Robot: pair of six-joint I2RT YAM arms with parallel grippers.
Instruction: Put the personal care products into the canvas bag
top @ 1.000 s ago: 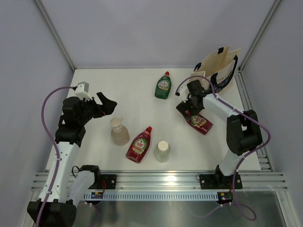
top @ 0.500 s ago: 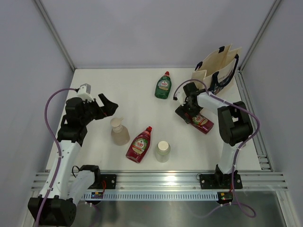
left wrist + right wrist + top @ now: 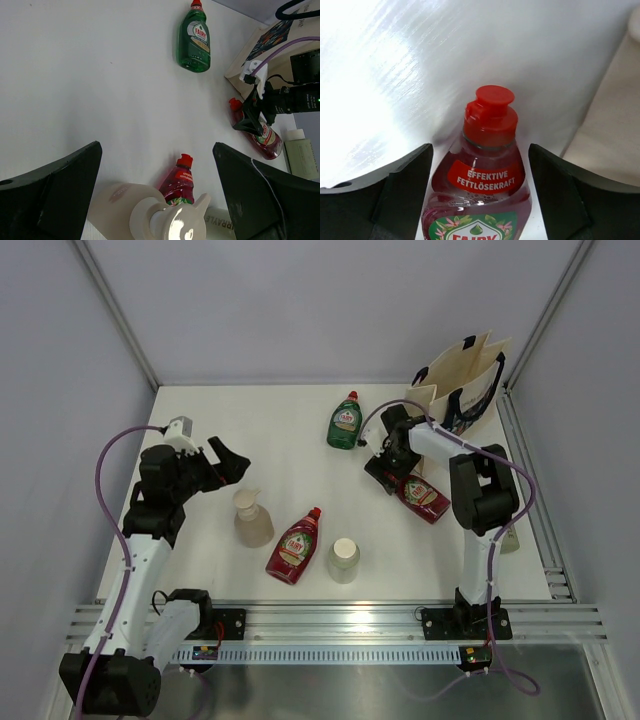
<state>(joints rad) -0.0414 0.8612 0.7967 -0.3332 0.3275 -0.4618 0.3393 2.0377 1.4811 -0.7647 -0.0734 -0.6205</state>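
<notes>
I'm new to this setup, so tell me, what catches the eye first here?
The right gripper straddles a red bottle lying beside the canvas bag at the far right. Opposite, the left gripper hangs open near a beige pump bottle.

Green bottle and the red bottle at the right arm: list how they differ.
The green bottle is green, the red bottle red. The green bottle lies alone, cap pointing toward the back; the red bottle lies with its neck between the jaws of the right gripper, cap slanting back-left. Both lie flat, teardrop-shaped, red-capped.
</notes>
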